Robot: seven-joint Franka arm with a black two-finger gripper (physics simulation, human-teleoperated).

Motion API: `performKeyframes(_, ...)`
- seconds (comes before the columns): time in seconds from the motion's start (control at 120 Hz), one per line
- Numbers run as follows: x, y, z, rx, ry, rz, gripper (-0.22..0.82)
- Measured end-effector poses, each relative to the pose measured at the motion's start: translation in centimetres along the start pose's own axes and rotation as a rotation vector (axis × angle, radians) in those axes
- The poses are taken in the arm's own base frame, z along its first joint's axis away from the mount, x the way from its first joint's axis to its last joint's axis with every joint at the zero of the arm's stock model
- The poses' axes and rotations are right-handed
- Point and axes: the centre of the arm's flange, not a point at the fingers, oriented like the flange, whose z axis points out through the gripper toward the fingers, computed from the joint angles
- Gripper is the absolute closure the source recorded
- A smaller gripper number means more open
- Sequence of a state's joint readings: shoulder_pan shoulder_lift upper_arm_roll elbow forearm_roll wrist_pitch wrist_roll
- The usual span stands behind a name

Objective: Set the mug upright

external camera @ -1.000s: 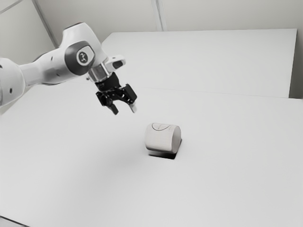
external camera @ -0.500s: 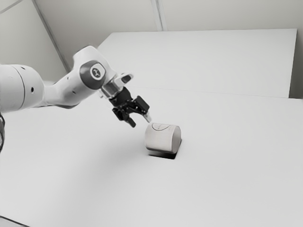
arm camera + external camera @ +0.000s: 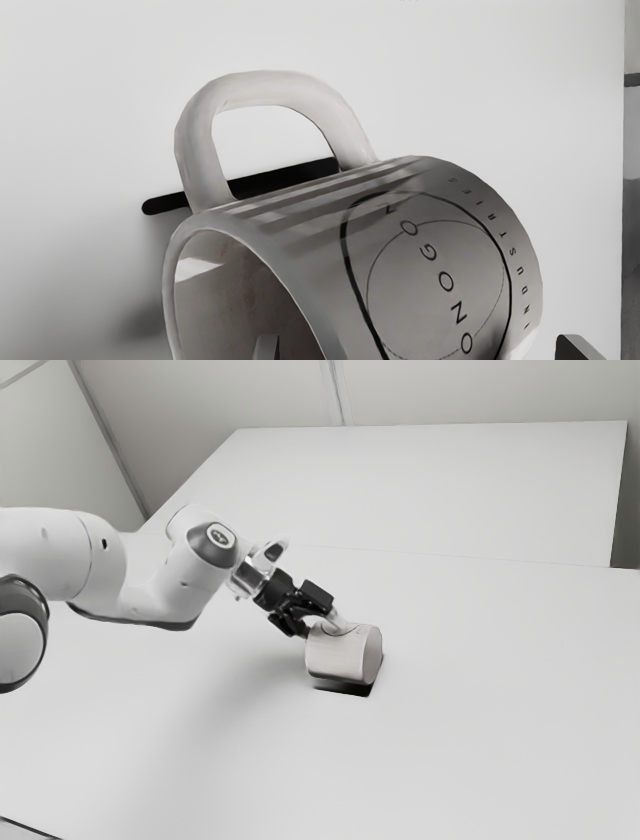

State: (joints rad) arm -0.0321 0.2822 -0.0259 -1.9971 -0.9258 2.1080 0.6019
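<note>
The white mug [image 3: 342, 656] lies on its side on the table, its flat round base facing the exterior view's right. My gripper [image 3: 321, 628] is right at the mug's upper side in the exterior view. In the wrist view, the mug [image 3: 300, 220] shows its open mouth, printed wall and loop handle [image 3: 270, 90]. The gripper [image 3: 421, 347] stands open there, its fingers wide apart; one overlaps the mouth opening, the other appears past the base end. Whether either finger touches the mug I cannot tell.
The mug rests on a wide white table [image 3: 480, 740]. A dark shadow patch [image 3: 345, 687] lies under the mug. Behind the table rises a pale panel [image 3: 430, 490].
My gripper has moved down and toward the exterior view's right, from above and beside the mug to right against its outline. The mug has not moved.
</note>
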Motion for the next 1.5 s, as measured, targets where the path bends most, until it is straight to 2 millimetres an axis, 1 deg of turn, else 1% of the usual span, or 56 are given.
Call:
performKeyframes(0.108,-0.5,-0.4,0.8,-0.075,0.042,-0.004,0.00)
performKeyframes(0.15,-0.5,-0.5,1.0,-0.098,0.056,-0.001,0.03)
performKeyframes(0.233,-0.5,-0.5,1.1,-0.126,0.078,0.017,0.17)
performKeyframes(0.325,-0.5,-0.3,1.1,-0.143,0.095,0.046,0.39)
performKeyframes(0.358,-0.4,-0.3,1.1,-0.146,0.100,0.057,0.45)
performKeyframes(0.458,-0.4,-0.2,0.9,-0.147,0.112,0.090,0.55)
performKeyframes(0.533,-0.4,0.2,0.6,-0.142,0.121,0.118,0.59)
performKeyframes(0.592,-0.9,0.9,0.0,-0.139,0.131,0.142,0.63)
performKeyframes(0.642,-1.4,1.8,-0.9,-0.136,0.141,0.166,0.69)
performKeyframes(0.692,-1.9,2.6,-1.6,-0.132,0.151,0.192,0.73)
performKeyframes(0.8,-2.7,4.7,-3.1,-0.122,0.170,0.251,0.75)
performKeyframes(0.9,-2.7,7.1,-5.3,-0.071,0.170,0.344,0.76)
performKeyframes(0.975,-2.5,8.7,-7.0,0.006,0.141,0.421,0.77)
performKeyframes(1.108,-2.6,10.7,-9.7,0.204,0.013,0.531,0.78)
performKeyframes(1.233,-3.6,11.3,-11.4,0.388,-0.107,0.546,0.78)
performKeyframes(1.367,-5.1,11.1,-13.2,0.552,-0.170,0.490,0.78)
performKeyframes(1.425,-6.1,10.8,-13.3,0.604,-0.188,0.454,0.78)
performKeyframes(1.5,-7.7,9.8,-12.6,0.651,-0.198,0.403,0.78)
